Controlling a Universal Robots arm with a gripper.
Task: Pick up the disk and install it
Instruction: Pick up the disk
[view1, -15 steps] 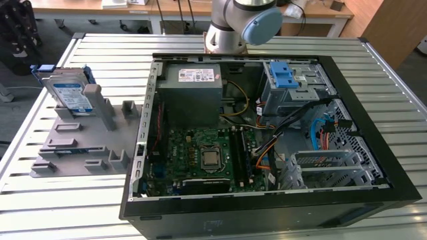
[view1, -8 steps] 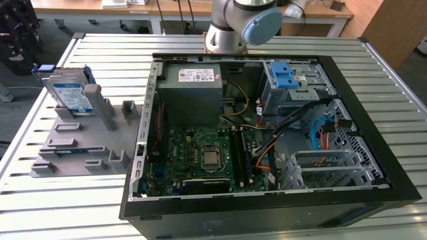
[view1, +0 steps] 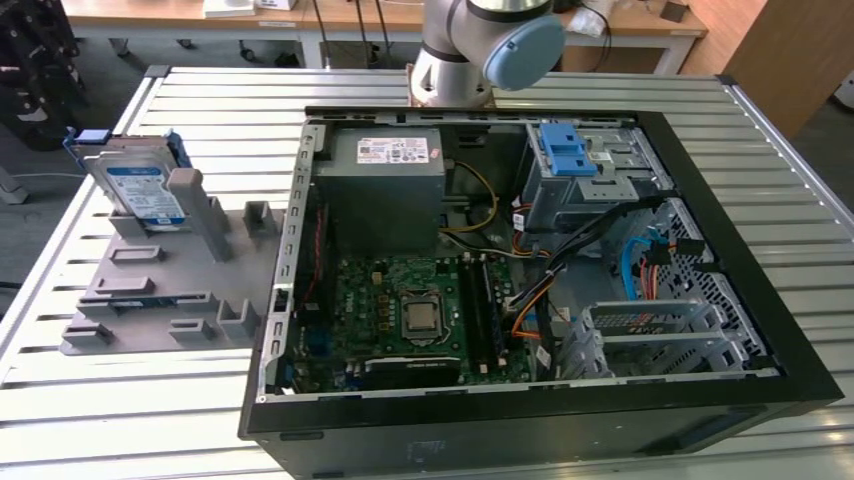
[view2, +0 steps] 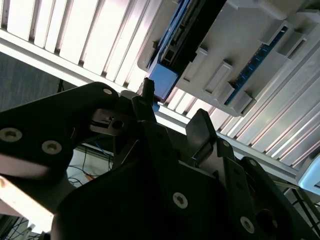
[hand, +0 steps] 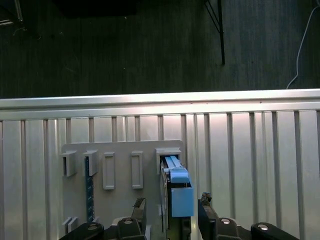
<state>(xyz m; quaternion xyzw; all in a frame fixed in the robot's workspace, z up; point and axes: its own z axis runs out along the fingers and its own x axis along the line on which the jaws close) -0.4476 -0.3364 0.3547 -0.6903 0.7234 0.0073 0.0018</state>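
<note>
Gripper (hand: 172, 199) at disk (hand: 181, 200) in rack (hand: 120, 150)
Jaws part open, straddling disk w/ gaps; disk upright in rack's end slot.

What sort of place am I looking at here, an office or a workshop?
Probably a robotics lab or test workshop: a robot arm stands beside an open computer case on a slatted metal table, with wooden workbenches behind.

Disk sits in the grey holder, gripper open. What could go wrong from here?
1. The disk stands on edge in a slot of the grey holder; if the open gripper closes off-centre, it could tilt or jam.
2. Loose cables lie beside the cage with blue latches inside the computer case; the disk might snag them going in.
</note>
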